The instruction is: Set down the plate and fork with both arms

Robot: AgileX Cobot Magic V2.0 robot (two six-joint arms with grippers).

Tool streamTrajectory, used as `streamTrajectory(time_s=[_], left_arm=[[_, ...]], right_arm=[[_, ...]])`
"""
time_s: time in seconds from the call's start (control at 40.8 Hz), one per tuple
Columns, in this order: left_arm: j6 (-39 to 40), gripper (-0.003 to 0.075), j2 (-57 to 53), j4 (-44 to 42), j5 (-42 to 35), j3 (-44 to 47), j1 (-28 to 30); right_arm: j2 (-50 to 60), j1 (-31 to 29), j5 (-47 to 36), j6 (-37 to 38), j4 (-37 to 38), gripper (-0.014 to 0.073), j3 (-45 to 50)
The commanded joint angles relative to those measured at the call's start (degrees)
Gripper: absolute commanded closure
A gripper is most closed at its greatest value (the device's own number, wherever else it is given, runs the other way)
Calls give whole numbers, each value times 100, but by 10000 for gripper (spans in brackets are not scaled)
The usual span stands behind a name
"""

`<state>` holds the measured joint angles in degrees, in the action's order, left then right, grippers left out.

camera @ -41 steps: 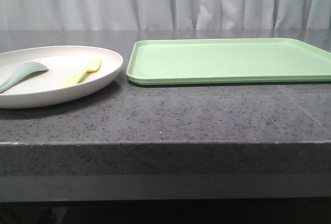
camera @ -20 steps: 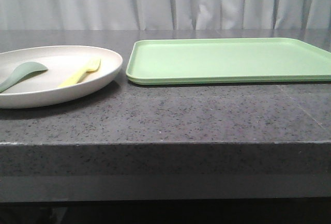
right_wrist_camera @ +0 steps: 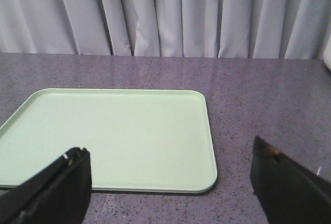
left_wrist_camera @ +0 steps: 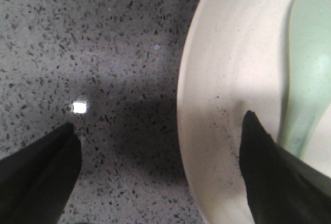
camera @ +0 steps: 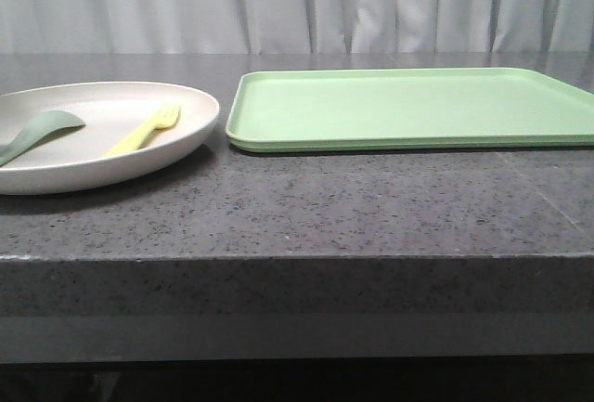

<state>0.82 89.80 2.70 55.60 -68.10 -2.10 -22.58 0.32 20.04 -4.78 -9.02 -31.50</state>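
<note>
One plate, one fork, one spoon, one tray, two hands; no readable writing anywhere. The dark speckled surface has its front edge nearest the camera. The cream plate sits on it just beside the green tray's left end, not touching it. The pale-yellow fork lies inside the plate, on the side toward the tray; the grey-green spoon lies in the plate on the side away from the tray. Left hand: fingers wide apart, holding nothing, straddling the plate rim with one finger over the plate by the spoon, the other over bare surface. Right hand: fingers wide apart, empty, near the tray. Pale curtain behind the tray.
</note>
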Motion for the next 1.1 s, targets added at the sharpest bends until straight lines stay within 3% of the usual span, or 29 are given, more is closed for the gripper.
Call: streamTrajectory(time_s=[0.0, 0.662, 0.76, 1.005, 1.079], left_arm=[[3, 133, -148, 55, -230, -171, 5], [3, 148, -8, 178, -251, -171, 5], [-9, 250, -8, 433, -207, -171, 5], [-82, 740, 2, 639, -257, -171, 5], [-82, 738, 2, 649, -257, -171, 5]], right_arm=[[-79, -3, -467, -1, -17, -50, -193], [-79, -3, -377, -1, -17, -50, -193], [-79, -3, -377, -1, -17, -50, -193], [-79, -3, -377, -1, -17, -50, -193], [-79, -3, -377, -1, -17, -50, -193]])
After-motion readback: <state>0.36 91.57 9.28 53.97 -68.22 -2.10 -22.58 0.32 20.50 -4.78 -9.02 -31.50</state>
